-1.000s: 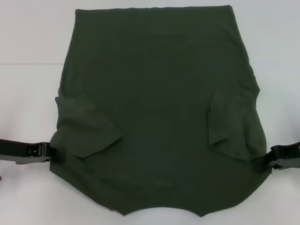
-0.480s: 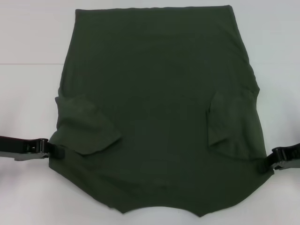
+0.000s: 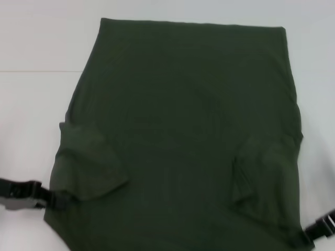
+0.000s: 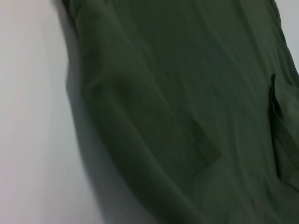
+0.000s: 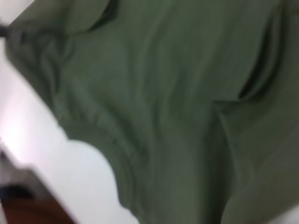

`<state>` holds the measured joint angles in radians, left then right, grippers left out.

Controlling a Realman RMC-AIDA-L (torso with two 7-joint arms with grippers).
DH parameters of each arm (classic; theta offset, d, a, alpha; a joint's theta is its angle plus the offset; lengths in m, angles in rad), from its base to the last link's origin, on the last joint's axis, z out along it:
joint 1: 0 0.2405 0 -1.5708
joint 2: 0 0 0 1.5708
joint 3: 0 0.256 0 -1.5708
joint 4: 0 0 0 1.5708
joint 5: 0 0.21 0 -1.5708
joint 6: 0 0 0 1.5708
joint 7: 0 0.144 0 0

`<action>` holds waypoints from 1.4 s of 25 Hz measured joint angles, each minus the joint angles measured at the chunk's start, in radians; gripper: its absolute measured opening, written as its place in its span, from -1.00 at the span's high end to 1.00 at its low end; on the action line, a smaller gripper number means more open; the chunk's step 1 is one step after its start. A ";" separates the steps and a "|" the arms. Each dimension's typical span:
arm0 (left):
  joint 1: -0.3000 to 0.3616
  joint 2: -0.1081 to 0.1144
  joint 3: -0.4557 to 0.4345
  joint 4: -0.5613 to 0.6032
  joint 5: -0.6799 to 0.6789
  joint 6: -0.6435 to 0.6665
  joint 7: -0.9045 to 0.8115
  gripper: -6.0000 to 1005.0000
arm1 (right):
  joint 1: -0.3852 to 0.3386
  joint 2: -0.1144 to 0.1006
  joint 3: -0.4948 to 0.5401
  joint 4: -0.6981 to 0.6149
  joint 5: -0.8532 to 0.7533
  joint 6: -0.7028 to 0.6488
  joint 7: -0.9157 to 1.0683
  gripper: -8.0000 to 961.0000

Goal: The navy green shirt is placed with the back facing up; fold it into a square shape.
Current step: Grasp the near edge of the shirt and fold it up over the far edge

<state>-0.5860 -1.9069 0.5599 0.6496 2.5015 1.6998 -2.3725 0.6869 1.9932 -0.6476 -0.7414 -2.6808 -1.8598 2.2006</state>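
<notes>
The navy green shirt [image 3: 183,136] is spread back-up over the white table [image 3: 36,47] with both sleeves folded in, and against the frames of half a second and a second ago it has been drawn toward the robot and slightly to its right, so the collar end is now lost below the head view's near edge. Its long axis runs away from the robot, straight hem at the far side. The left gripper [image 3: 62,200] and right gripper [image 3: 302,238] are seen pinching the near shoulder corners, which suggests a repositioning pull before the lengthwise fold.
</notes>
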 joint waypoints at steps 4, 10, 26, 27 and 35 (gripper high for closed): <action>0.015 0.022 0.004 -0.007 0.037 0.095 -0.004 0.88 | -0.013 0.003 -0.048 0.000 -0.001 -0.066 -0.077 0.86; 0.024 0.025 0.005 -0.032 0.128 0.219 0.021 0.88 | -0.028 0.005 -0.121 0.001 -0.004 -0.107 -0.159 0.86; 0.039 0.012 -0.109 -0.064 0.113 0.242 0.085 0.88 | -0.043 0.006 -0.036 0.002 -0.001 -0.075 -0.202 0.87; 0.039 0.013 -0.144 -0.063 0.104 0.231 0.090 0.88 | -0.043 0.005 -0.007 0.002 0.003 -0.070 -0.210 0.87; 0.045 0.006 -0.284 -0.066 0.002 0.126 0.110 0.88 | -0.072 -0.020 0.181 0.002 0.139 0.009 -0.220 0.87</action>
<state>-0.5410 -1.9010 0.2757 0.5839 2.5037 1.8261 -2.2621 0.6145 1.9731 -0.4669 -0.7395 -2.5421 -1.8508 1.9803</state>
